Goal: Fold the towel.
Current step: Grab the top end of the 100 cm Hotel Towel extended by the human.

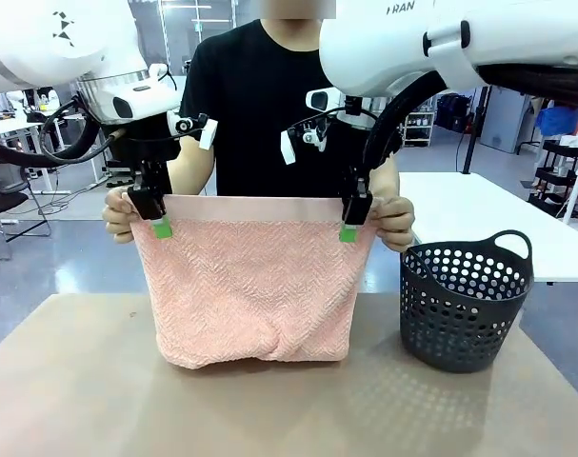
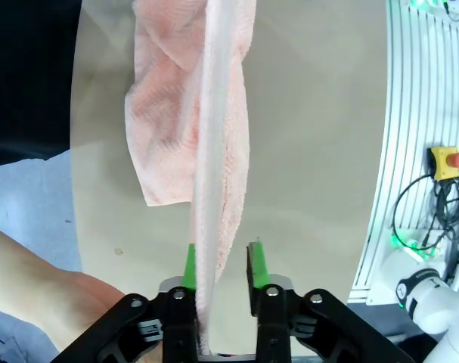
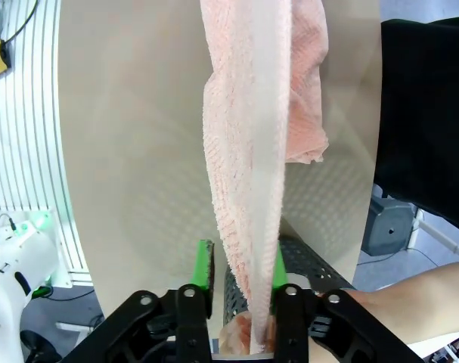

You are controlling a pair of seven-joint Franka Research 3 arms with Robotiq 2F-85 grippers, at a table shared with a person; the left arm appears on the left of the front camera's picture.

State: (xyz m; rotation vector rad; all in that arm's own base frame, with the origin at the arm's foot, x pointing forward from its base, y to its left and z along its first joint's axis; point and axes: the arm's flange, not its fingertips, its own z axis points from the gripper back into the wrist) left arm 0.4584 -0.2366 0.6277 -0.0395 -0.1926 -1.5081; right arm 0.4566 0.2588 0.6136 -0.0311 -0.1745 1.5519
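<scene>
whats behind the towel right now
The person stands behind the towel, holding its top corners. Their waist and the strip of table behind it are hidden.

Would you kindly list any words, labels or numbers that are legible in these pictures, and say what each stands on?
"RAN", after an unclear mark, on the white right robot arm.
The black emblem on the white left robot arm is a sign without letters.
Nothing else is legible.
</scene>
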